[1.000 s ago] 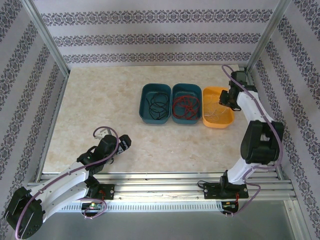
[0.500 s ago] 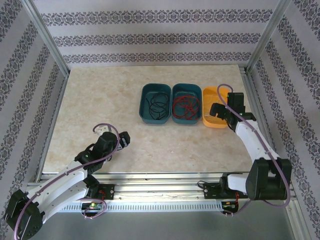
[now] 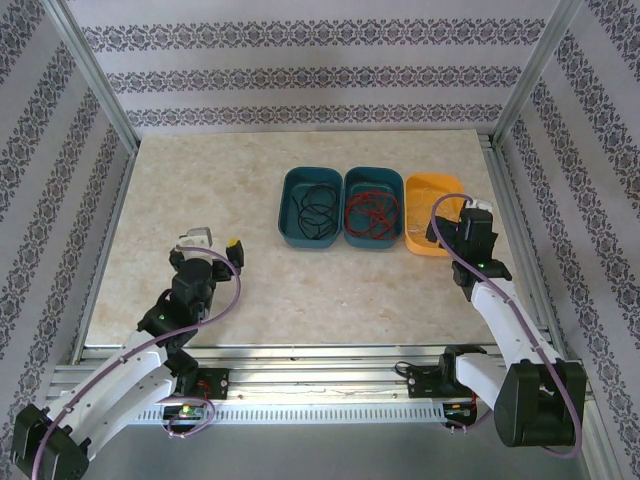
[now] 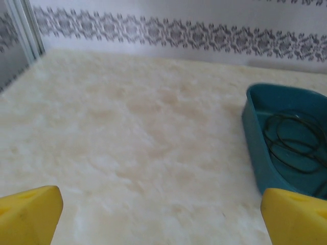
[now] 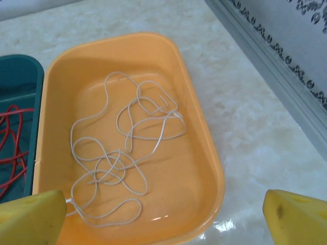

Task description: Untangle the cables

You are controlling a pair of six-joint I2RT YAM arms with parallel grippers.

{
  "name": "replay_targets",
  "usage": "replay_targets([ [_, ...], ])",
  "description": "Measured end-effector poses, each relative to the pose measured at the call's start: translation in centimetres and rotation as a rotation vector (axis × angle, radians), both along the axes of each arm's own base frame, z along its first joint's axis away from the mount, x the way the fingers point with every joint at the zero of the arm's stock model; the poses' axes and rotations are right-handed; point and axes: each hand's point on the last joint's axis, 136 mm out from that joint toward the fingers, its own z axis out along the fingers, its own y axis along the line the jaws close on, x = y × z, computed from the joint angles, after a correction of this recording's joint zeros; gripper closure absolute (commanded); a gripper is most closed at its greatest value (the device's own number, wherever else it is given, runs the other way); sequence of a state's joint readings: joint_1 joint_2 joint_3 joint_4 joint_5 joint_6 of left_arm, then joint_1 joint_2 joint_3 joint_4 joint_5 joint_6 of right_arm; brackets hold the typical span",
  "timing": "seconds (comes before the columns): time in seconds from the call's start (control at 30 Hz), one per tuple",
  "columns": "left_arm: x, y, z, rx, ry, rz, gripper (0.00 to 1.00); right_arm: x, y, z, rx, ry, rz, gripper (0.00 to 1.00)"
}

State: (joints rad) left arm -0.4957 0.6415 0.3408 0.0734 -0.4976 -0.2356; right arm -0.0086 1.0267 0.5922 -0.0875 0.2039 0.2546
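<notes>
The top view sets three bins in a row mid-table: the black cable point(image 3: 313, 210) coiled in the left teal bin point(image 3: 312, 170), the red cable point(image 3: 370, 212) bunched in the middle teal bin point(image 3: 374, 171), and the white cable point(image 5: 118, 164) only a faint scribble in the orange bin point(image 3: 425, 178). The right wrist view shows it plainly as loose overlapping loops (knotted or merely crossing, hard to tell) flat on the floor. The left gripper point(image 3: 215, 241) over bare table and the right gripper point(image 5: 163, 219) by the orange bin's near rim both gape wide, gripping nothing.
</notes>
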Motion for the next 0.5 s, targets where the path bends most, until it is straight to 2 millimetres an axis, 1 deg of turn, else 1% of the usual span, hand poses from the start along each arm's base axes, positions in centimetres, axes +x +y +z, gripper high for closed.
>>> replay_targets([
  [0.07,0.5,0.8,0.4,0.050,-0.029,0.014,0.01,0.3,0.0,0.1,-0.005,-0.015,0.000,0.02],
  [0.17,1.4,2.8,0.1,0.095,-0.030,0.057,0.01,0.6,-0.1,-0.2,-0.027,-0.028,0.011,0.02],
  [0.23,2.1,4.4,-1.0,0.102,-0.012,0.090,0.01,0.6,0.1,-0.7,-0.052,-0.038,0.026,0.02],
  [0.33,3.0,6.2,-3.8,0.088,0.038,0.110,0.01,0.4,0.4,-1.4,-0.083,-0.055,0.051,0.02],
  [0.43,3.6,7.1,-6.3,0.065,0.084,0.100,0.01,0.4,0.4,-1.4,-0.107,-0.083,0.065,0.02],
  [0.5,4.2,7.2,-7.1,0.051,0.092,0.081,0.01,0.5,0.4,-1.2,-0.123,-0.114,0.072,0.02],
])
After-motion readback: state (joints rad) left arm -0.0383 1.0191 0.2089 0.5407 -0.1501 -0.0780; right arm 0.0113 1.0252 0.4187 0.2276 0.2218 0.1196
